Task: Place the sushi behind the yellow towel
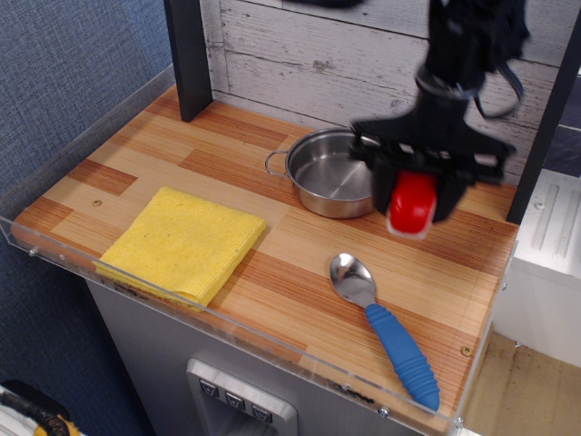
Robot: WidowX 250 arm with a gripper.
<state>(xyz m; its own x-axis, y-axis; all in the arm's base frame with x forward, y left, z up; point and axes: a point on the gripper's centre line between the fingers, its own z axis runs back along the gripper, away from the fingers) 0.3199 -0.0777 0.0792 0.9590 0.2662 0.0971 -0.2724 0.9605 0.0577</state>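
Observation:
My gripper point(414, 195) is shut on the sushi point(413, 203), a glossy red rounded piece, and holds it in the air above the table's right half, just right of the steel pot. The yellow towel point(184, 241) lies folded flat at the front left of the wooden table, far to the left of the gripper. The sushi's white base shows as a pale strip below the red.
A steel pot point(330, 173) with two handles stands at the back middle. A spoon with a blue handle point(386, 331) lies at the front right. A dark post point(189, 56) rises at the back left. A clear rim point(227, 318) edges the table front and left.

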